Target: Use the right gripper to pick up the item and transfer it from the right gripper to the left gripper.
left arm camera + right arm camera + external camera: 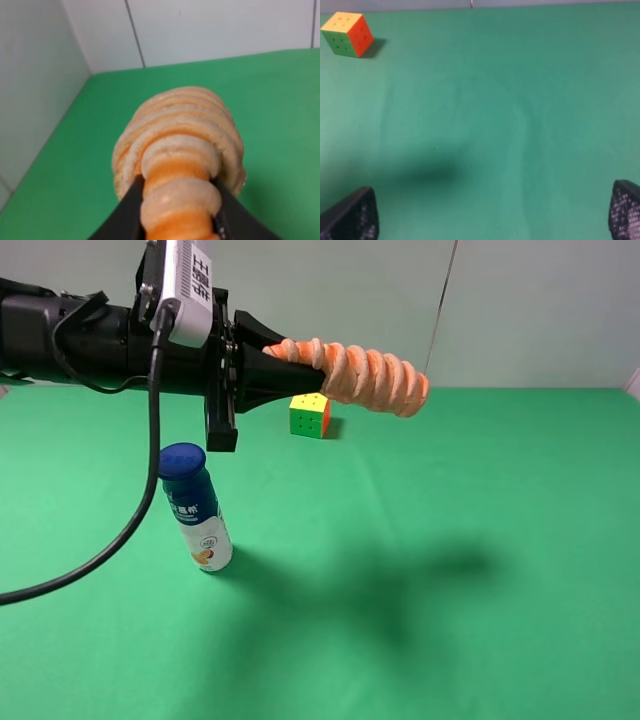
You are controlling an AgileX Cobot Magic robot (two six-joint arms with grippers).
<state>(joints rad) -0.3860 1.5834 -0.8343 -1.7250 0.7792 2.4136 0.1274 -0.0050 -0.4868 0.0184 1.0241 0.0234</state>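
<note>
Orange ribbed roll (370,378) hangs above the desk (480,540), one end clenched in my left hand (300,358), the rest jutting out unsupported. Nearest me, the arm's cable (153,440) passes close by the blue-capped bottle (197,508); a swing could topple it. Farther on, the soft roll could slip out and drop near the puzzle cube (310,415). My right hand (487,215) is spread wide, empty.

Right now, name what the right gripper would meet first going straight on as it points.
Probably the bare green table: the right gripper points at it with jaws open, and the puzzle cube sits well off to one side.
</note>
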